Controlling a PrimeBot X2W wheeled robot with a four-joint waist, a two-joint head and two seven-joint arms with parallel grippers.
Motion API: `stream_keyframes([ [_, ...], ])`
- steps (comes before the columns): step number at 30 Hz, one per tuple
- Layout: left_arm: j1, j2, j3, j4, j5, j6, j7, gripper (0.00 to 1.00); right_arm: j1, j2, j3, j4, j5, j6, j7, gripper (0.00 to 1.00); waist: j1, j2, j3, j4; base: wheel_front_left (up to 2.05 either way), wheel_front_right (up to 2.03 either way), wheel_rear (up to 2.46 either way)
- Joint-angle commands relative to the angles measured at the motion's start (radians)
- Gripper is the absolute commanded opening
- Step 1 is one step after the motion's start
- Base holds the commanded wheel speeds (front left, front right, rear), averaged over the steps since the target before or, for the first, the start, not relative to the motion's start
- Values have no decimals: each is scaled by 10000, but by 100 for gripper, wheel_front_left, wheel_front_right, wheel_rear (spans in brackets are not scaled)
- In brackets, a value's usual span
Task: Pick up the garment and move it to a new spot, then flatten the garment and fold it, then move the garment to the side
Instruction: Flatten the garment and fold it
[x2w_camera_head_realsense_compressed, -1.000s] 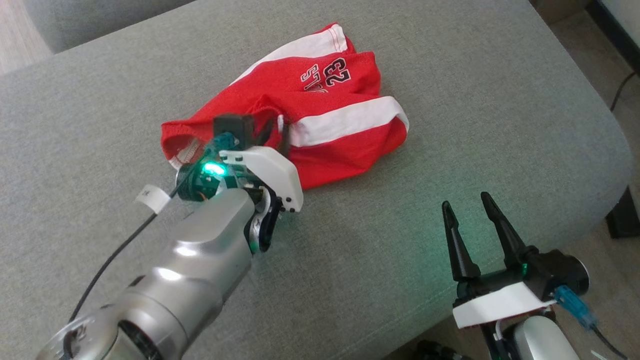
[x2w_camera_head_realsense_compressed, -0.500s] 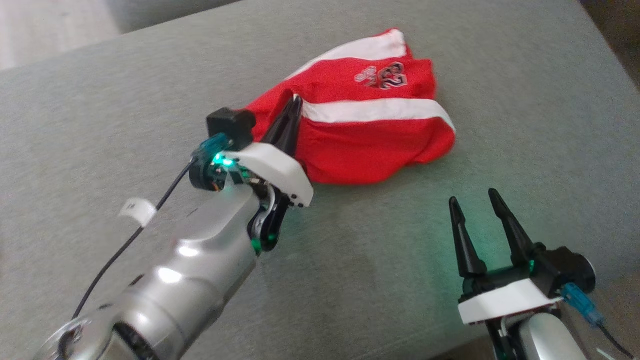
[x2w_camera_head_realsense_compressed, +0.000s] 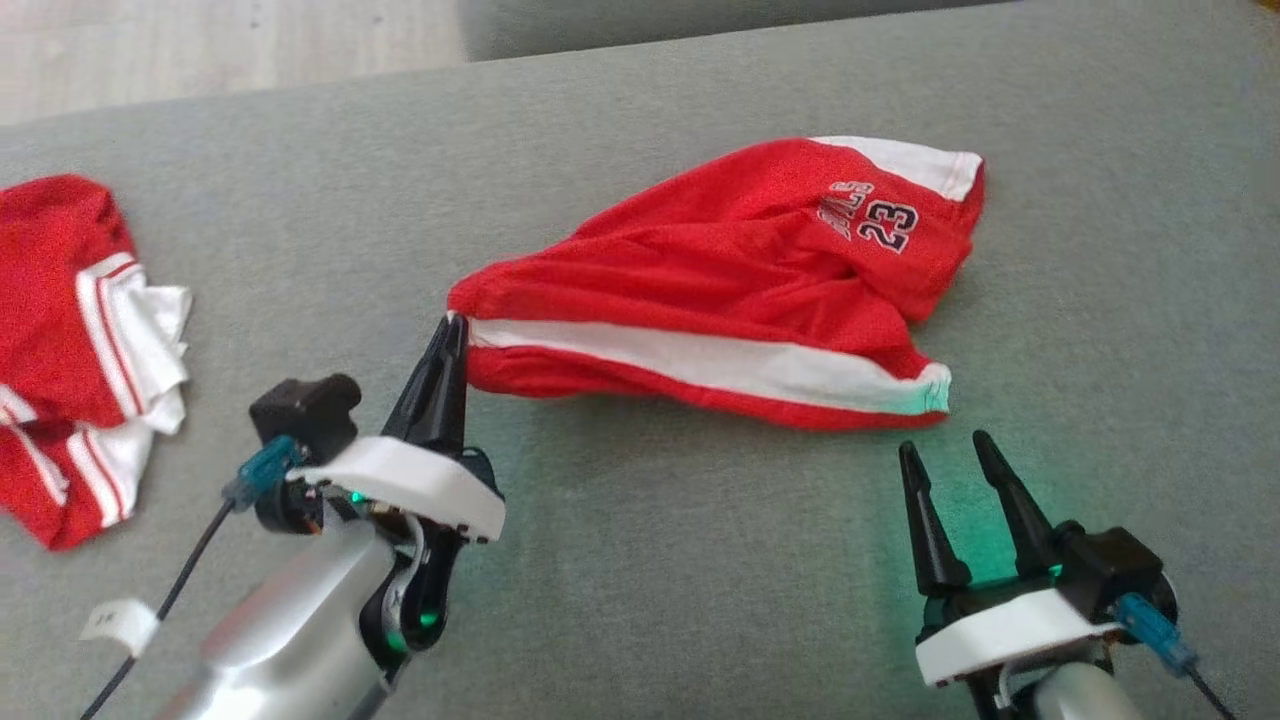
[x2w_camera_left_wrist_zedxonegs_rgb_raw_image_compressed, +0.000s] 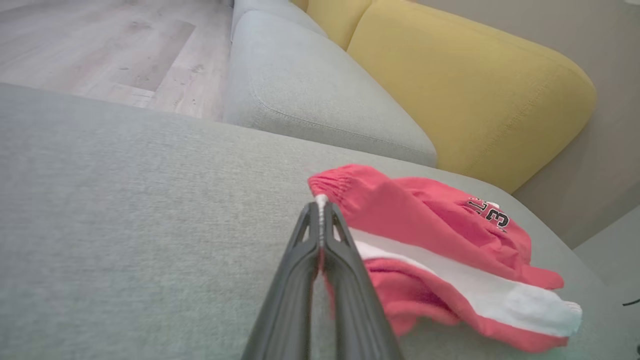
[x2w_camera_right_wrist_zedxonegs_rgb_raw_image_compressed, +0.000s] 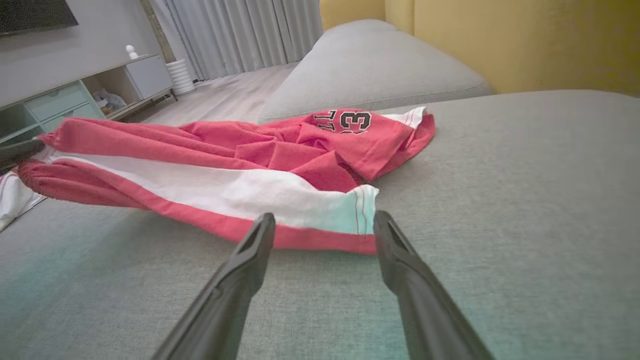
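Left gripper (x2w_camera_head_realsense_compressed: 455, 322), fingers pressed together, pinched the red shorts (x2w_camera_head_realsense_compressed: 720, 290) by a waistband corner at head-view centre — apparently for dragging. Left wrist view: shorts lay right of centre on the grey cushion (x2w_camera_left_wrist_zedxonegs_rgb_raw_image_compressed: 125, 200). Right wrist view: right gripper (x2w_camera_right_wrist_zedxonegs_rgb_raw_image_compressed: 325, 217) was spread — moving, near the hem.

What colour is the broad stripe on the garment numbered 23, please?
White; the stripe shows best in the head view.
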Motion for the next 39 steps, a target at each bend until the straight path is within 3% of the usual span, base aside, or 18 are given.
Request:
stream_keyframes([
  [1, -200, 355, 542, -541, 143, 128, -122, 0, -246, -53, 232, -93, 113, 73, -40, 100, 1, 0, -85, 231, 0, 0, 0],
  [10, 257, 715, 859, -1475, 451, 539, -123, 0, -953, -391, 676, 956, 346, 73, -40, 100, 1, 0, -28, 522, 0, 0, 0],
  [21, 16, 750, 832, -1515, 539, 576, -62, 0, -2141, -699, 1524, 2405, 839, 73, -40, 100, 1, 0, 154, 617, 0, 0, 0],
  [22, 3, 744, 829, -1499, 536, 564, -60, 0, -2205, -740, 1633, 2456, 931, 73, -40, 85, 1, 0, 160, 627, 0, 0, 0],
  [24, -11, 724, 821, -1454, 521, 534, -59, 0, -2280, -804, 1773, 2475, 1094, 73, -40, 13, 1, 0, 156, 651, 0, 0, 0],
  [25, -17, 715, 814, -1426, 519, 523, -59, 0, -2297, -840, 1825, 2461, 1168, 73, -40, 0, 1, 0, 153, 664, 0, 0, 0],
  [30, -78, 724, 848, -1375, 570, 419, -69, 0, -2392, -971, 1678, 1703, 1293, 73, -40, 0, 1, 0, 154, 630, 0, 0, 0],
  [39, -1537, 1166, 802, -1782, 1170, -68, 324, 0, -3576, -1297, 323, -867, 1460, 73, -40, 0, 1, 0, 424, 364, 0, 0, 0],
])
